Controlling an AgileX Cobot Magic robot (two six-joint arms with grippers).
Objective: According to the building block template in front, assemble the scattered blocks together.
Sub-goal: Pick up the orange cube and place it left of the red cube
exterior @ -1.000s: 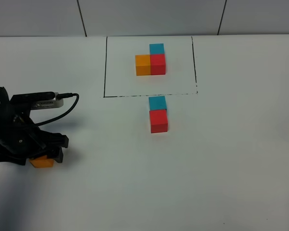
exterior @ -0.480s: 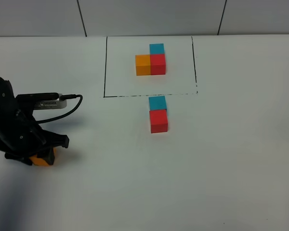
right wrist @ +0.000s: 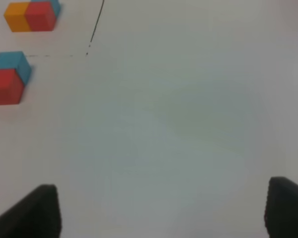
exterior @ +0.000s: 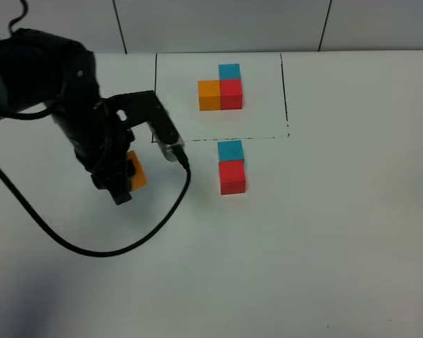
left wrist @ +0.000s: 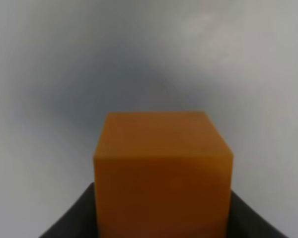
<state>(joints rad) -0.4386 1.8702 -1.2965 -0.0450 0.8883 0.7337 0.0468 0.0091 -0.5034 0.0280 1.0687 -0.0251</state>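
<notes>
The building block template, an L of orange, red and blue cubes, sits inside a thin black rectangle at the back. Just in front of that frame, a loose blue cube touches a loose red cube. My left gripper is shut on the loose orange cube, left of the red and blue pair. The orange cube fills the left wrist view between dark fingers. My right gripper is open over bare table, with the red cube and blue cube far off.
A black cable loops from the left arm over the white table. The frame's black line runs just behind the loose blue cube. The right arm does not show in the high view.
My left gripper shut on the orange cube at the near left. The arm then swung it up and right towards the red and blue pair.
</notes>
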